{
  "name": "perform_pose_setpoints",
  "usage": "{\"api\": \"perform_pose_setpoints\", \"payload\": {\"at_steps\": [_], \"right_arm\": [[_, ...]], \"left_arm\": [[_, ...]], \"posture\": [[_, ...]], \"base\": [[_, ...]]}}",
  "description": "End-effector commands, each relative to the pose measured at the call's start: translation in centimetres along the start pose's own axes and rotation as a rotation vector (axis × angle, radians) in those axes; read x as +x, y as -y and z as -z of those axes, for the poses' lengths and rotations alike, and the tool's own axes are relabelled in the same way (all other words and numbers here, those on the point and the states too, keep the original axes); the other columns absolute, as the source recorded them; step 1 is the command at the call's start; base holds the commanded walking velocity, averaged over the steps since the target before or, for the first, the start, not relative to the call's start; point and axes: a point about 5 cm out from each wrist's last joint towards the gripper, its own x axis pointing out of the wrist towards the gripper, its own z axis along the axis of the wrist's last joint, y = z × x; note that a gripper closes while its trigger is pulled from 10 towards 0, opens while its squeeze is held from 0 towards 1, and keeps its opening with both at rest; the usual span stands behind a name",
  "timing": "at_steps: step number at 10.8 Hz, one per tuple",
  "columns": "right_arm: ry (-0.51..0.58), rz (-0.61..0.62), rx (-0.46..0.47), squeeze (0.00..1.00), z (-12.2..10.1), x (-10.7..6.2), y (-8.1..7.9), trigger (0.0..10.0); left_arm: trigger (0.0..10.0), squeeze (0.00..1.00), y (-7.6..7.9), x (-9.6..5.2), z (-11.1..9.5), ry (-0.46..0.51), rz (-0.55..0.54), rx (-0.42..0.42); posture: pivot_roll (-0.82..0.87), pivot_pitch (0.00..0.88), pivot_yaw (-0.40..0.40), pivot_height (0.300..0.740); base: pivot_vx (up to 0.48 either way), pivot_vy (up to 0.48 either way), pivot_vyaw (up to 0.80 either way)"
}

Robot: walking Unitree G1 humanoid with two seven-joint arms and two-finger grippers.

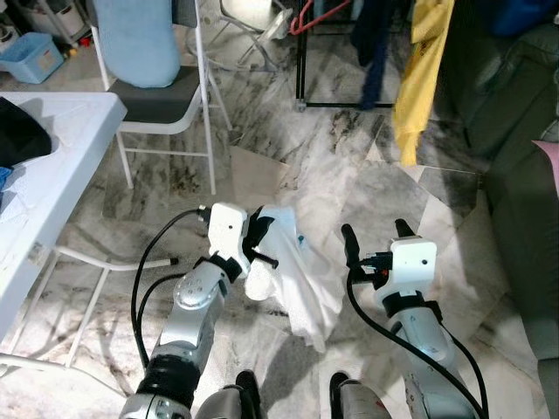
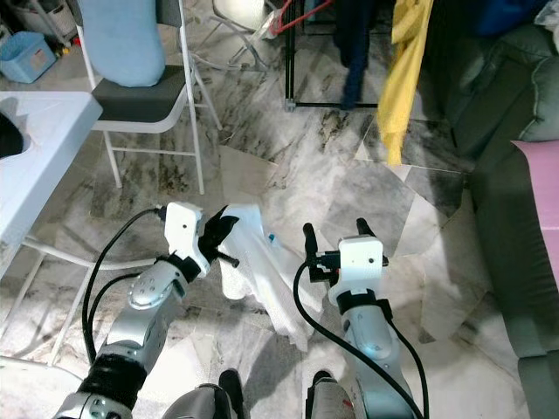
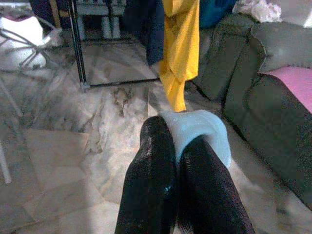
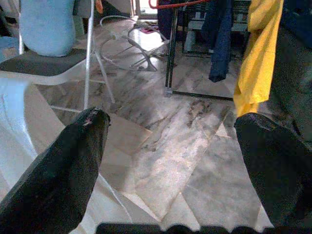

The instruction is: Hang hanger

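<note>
My left gripper (image 1: 259, 239) is shut on the light blue end of a white garment, held low over the marble floor. The garment (image 1: 301, 281) droops from the gripper, between my two arms. In the left wrist view the two black fingers (image 3: 151, 170) press together with a curved light blue fold of the garment just beyond their tips. My right gripper (image 1: 376, 234) stands open beside the garment, nothing between its fingers (image 4: 68, 165). Ahead stands a black clothes rack (image 1: 301, 54) with a yellow garment (image 1: 419, 70) and a navy one (image 1: 376, 44) hanging on it.
A white chair (image 1: 166, 96) with a light blue cushion stands ahead on the left, next to a white table (image 1: 52, 175). A dark grey sofa (image 1: 524, 175) with a pink cloth runs along the right. A blue basket (image 1: 31, 57) sits far left.
</note>
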Motion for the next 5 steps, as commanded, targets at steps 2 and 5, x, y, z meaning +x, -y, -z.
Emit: {"api": "perform_pose_setpoints", "payload": {"at_steps": [2, 5], "right_arm": [[-0.034, 0.009, -0.022, 0.0, 0.5, -0.4, 0.0, 10.0], [-0.026, 0.019, -0.039, 0.0, 0.2, 0.3, 1.7, 10.0]], "left_arm": [[10.0, 0.0, -0.8, -0.5, 0.4, 0.014, -0.044, -0.003], [10.0, 0.0, -1.9, -0.4, 0.0, 0.057, -0.146, -0.016]], "posture": [[-0.19, 0.205, 0.093, 0.74], [-0.17, 0.108, 0.038, 0.74]], "base": [[0.0, 0.0, 0.0], [0.0, 0.0, 0.0]]}}
